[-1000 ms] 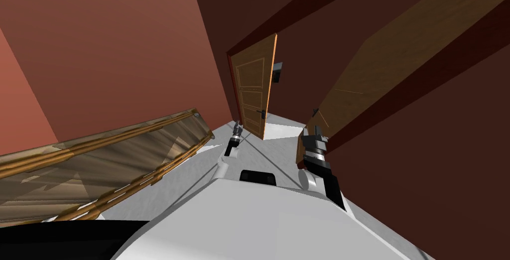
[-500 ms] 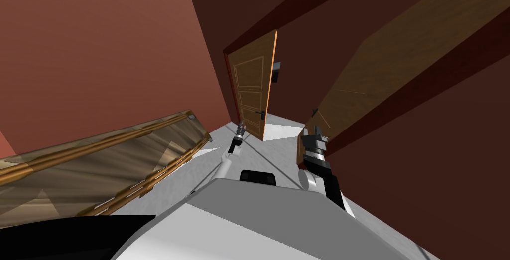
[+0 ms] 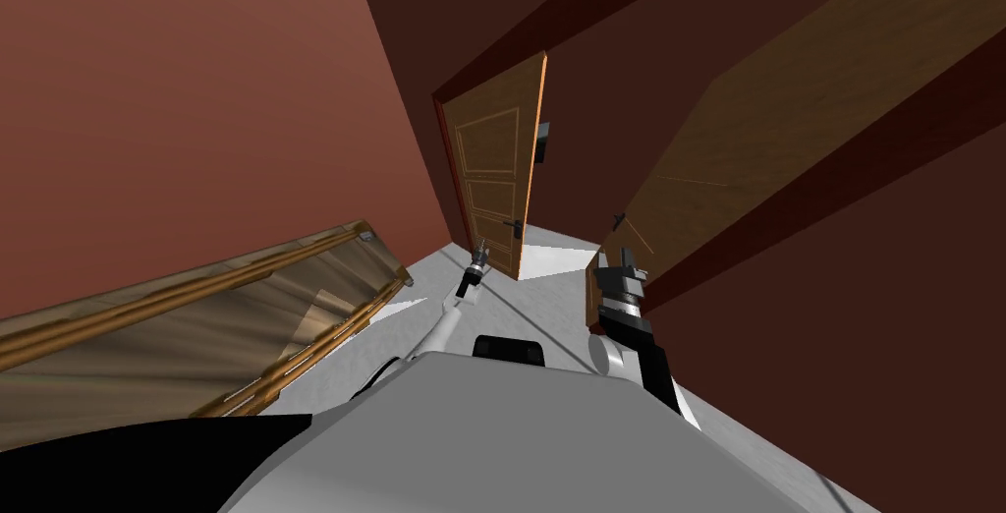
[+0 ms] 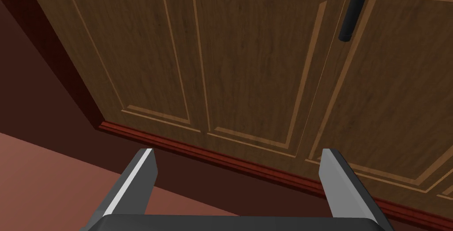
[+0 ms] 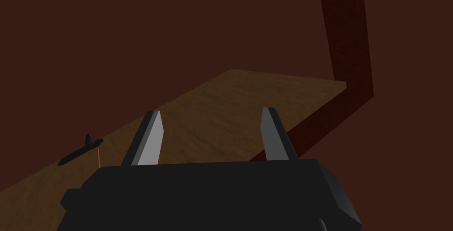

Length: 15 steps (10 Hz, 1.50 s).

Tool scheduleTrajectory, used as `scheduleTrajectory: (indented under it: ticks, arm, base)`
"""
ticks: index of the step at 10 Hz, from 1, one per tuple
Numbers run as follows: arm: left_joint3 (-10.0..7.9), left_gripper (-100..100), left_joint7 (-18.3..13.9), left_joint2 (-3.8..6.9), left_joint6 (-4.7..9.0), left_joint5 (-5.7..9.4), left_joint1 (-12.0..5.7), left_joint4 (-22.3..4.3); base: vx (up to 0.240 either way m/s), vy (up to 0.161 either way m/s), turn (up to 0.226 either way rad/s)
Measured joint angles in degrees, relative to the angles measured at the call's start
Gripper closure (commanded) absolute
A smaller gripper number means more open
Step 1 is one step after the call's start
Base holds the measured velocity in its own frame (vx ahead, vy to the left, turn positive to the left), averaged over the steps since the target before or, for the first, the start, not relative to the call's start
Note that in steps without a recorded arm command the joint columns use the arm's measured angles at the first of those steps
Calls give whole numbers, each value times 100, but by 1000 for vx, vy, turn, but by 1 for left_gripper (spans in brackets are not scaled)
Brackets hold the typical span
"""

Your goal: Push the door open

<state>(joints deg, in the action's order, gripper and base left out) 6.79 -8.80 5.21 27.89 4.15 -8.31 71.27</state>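
Panelled brown wooden door (image 3: 491,173) stands at the far end of the corridor, hinged on its left to a dark red frame (image 3: 441,134). It is already part open: its right edge is off the frame and a strip of light grey floor (image 3: 550,259) shows past it. A black lever handle (image 3: 513,226) sits close to that free edge.

Left gripper (image 3: 479,254) is held forward, low before the door face and below handle level. In the left wrist view its fingers (image 4: 143,171) are spread wide and hold nothing, aimed at a slant toward the panels above the handle and the hinge-side frame. Contact with the wood cannot be confirmed. Judgement: the arm is held forward to carry the push, and the wide, empty fingers suit pressing rather than grasping. A push nearer the handle edge would turn the door more easily.

Right gripper (image 3: 619,259) is held near the body, just beside a plain brown door (image 3: 786,114) lying open along the right wall. Its fingers are apart and empty. Judgement: this arm is parked clear of the work
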Motion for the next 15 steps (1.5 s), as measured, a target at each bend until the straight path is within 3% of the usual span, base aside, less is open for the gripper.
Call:
scheduleTrajectory:
  ticks: [3, 7, 15]
  arm:
    - [97, -100, 18, -20, 9, -5, -295, -506]
    - [193, -100, 29, -35, 20, -9, -583, -974]
    - [402, -100, 55, -126, 127, -9, -1393, -2301]
  base:
    - [91, 64, -67]
    - [59, 45, -49]
    - [87, 59, -68]
